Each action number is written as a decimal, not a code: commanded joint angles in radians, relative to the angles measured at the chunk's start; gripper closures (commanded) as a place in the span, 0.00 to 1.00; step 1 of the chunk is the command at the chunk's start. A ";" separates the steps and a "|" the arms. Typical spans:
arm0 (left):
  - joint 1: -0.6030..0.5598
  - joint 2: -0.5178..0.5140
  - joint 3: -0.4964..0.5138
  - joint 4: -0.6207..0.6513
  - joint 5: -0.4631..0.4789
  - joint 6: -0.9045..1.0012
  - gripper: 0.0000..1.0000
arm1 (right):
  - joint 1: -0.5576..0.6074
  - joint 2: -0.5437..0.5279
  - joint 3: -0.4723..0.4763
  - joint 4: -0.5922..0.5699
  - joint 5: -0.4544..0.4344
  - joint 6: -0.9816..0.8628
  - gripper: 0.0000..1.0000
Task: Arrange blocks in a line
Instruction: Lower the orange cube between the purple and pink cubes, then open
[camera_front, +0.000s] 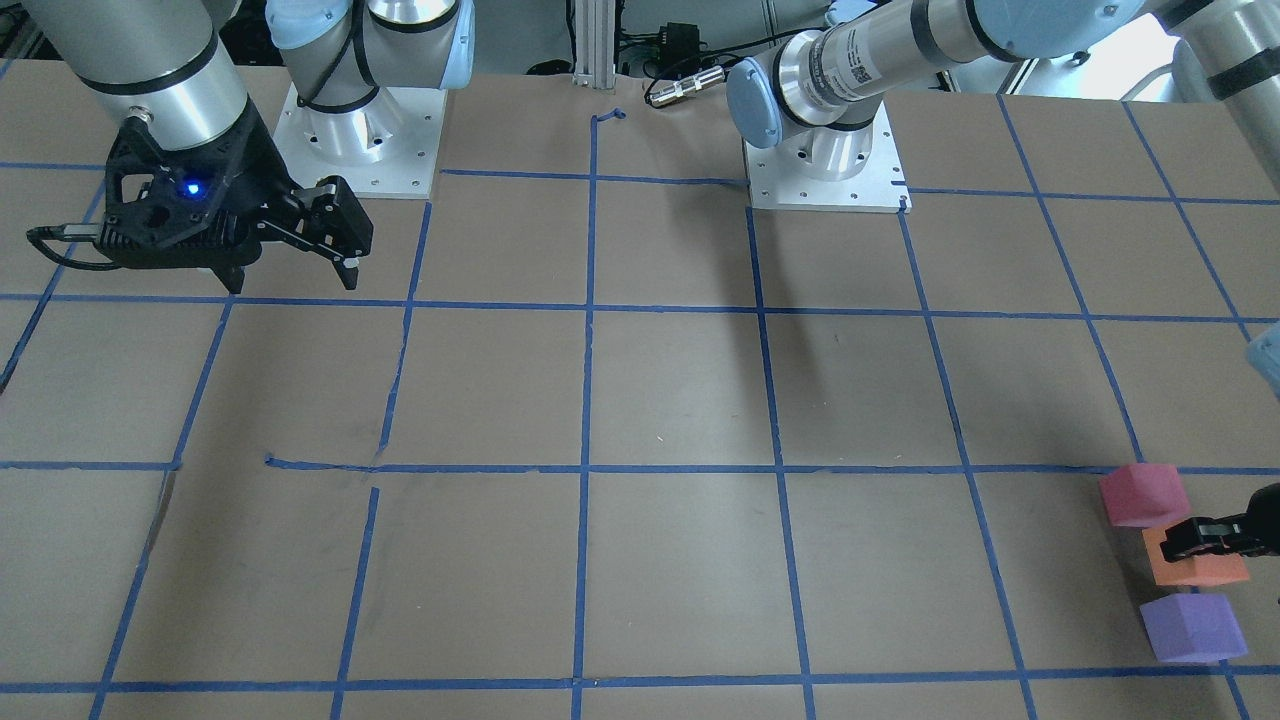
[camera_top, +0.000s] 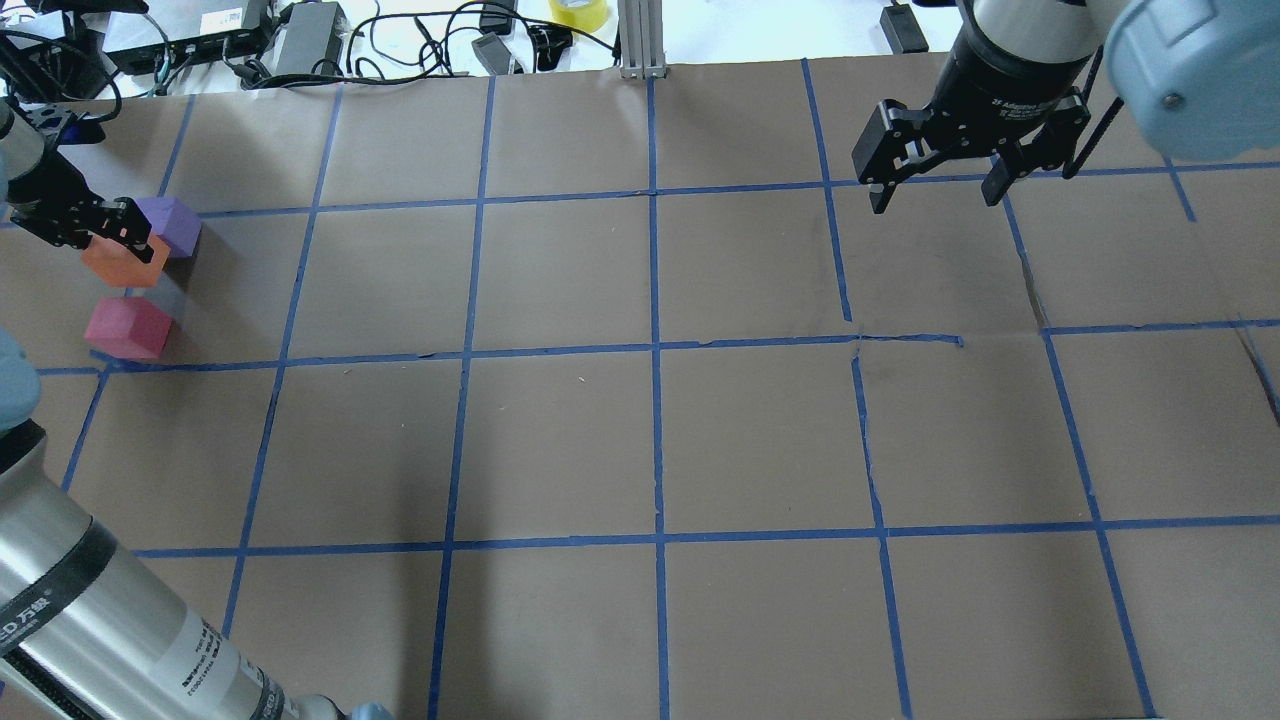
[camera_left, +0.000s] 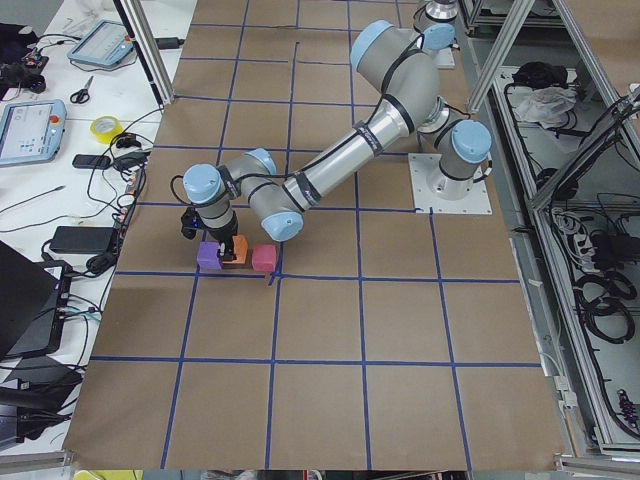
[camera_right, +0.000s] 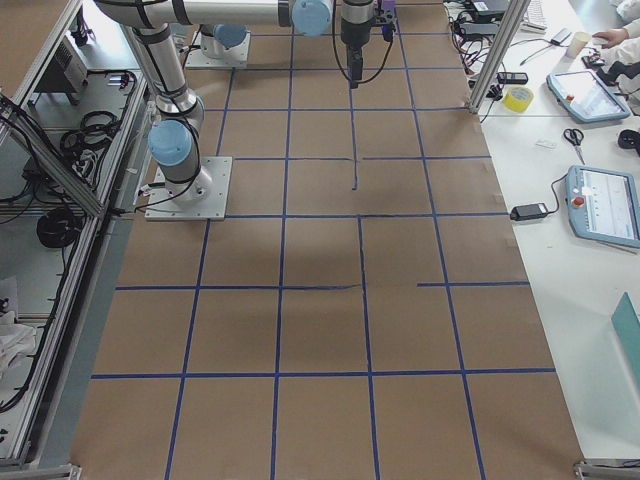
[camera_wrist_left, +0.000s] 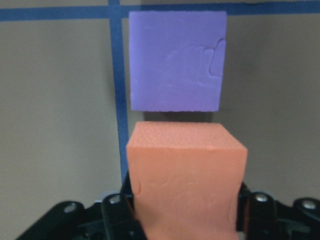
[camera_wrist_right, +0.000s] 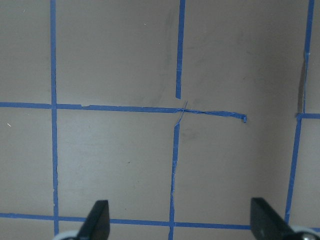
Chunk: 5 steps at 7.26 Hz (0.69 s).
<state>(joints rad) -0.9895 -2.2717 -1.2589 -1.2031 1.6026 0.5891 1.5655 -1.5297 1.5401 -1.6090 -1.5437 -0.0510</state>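
Clamping the orange block (camera_front: 1200, 572), the left pincer (camera_front: 1195, 545) holds it between the pink block (camera_front: 1143, 495) and the purple block (camera_front: 1192, 627) near the tabletop (camera_front: 680, 400) edge, front view. Overhead, the three form a near row; lowering the orange block, letting go and tidying the spacing look like all that remains. The right pincer (camera_top: 936, 200) hangs spread and empty, well apart. Left wrist view: orange gripped, purple just beyond. Blue tape (camera_front: 587, 400) grids the brown surface; cables (camera_top: 400, 40) and tablets (camera_left: 30, 130) crowd the lab benches.

Jaws wide apart above blue-taped table (camera_wrist_right: 115, 160).
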 joint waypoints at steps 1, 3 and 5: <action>-0.001 -0.017 -0.011 0.025 0.000 0.000 1.00 | 0.001 0.000 0.000 0.000 0.001 0.000 0.00; -0.001 -0.028 -0.037 0.072 0.000 0.004 1.00 | 0.001 -0.001 0.000 0.000 0.001 0.000 0.00; -0.001 -0.031 -0.043 0.083 0.000 0.015 1.00 | -0.002 0.000 0.000 0.000 -0.001 -0.001 0.00</action>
<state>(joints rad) -0.9909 -2.2998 -1.2976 -1.1277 1.6030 0.5992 1.5651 -1.5298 1.5401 -1.6110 -1.5442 -0.0510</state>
